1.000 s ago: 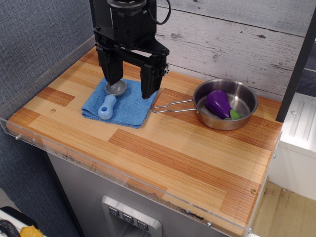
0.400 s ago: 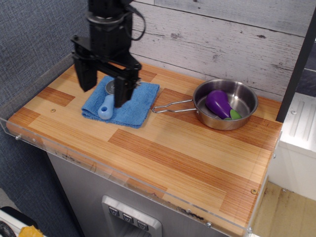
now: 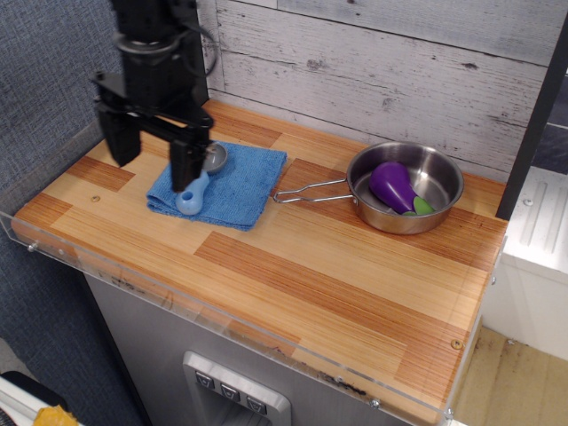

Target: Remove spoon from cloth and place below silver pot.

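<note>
I see the arm cut off at the top edge; only its lower black body and the pincer [image 3: 153,153] show. One finger [image 3: 186,164] stands in front of the spoon [image 3: 198,185] and hides part of its stem; the other finger hangs over bare wood left of the cloth [image 3: 222,184]. I cannot tell whether the nearer finger touches the spoon or only overlaps it in view.

No brand, label or readable writing anywhere.

Pincer: fingers wide apart, nothing between them, nothing gripped.

Spoon: lies on the cloth, light-blue handle toward the cloth's front-left corner, grey bowl toward its back edge, partly behind the pincer body.

Silver pot [image 3: 406,185]: to the right of the cloth, well apart from the spoon; its wire handle reaches toward the cloth and ends just beside the cloth's right edge. A purple eggplant [image 3: 395,186] with a green cap lies inside the pot.

Table [image 3: 337,266]: wood-striped; clear plastic rim along front and left.
</note>
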`<action>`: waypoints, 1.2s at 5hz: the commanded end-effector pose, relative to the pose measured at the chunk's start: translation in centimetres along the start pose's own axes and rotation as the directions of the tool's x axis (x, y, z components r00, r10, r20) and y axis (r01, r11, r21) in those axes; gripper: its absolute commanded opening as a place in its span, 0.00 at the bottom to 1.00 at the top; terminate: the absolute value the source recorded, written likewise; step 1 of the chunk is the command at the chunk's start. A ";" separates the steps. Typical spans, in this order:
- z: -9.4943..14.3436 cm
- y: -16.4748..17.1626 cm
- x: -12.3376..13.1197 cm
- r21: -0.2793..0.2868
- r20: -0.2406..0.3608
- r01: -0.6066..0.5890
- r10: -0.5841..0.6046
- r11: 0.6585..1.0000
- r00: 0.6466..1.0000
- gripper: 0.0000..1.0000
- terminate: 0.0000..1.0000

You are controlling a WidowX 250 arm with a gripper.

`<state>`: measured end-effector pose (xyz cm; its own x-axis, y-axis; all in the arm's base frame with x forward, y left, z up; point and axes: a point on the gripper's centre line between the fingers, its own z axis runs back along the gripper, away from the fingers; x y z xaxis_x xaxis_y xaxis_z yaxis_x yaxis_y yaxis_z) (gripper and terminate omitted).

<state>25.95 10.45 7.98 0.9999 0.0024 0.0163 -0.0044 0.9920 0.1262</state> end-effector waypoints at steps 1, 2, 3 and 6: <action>-1.4 2.7 0.7 -0.044 0.041 -0.069 0.071 0.997 0.997 1.00 0.00; -2.2 3.1 1.1 -0.057 0.039 -0.097 0.099 0.994 0.994 1.00 0.00; -2.4 3.0 1.5 -0.078 0.046 -0.106 0.110 0.991 0.993 1.00 0.00; -2.8 1.6 2.5 -0.064 0.053 -0.114 0.117 0.991 0.992 1.00 0.00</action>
<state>27.94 12.17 4.26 0.9922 0.1173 0.0413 -0.1192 0.9917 0.0475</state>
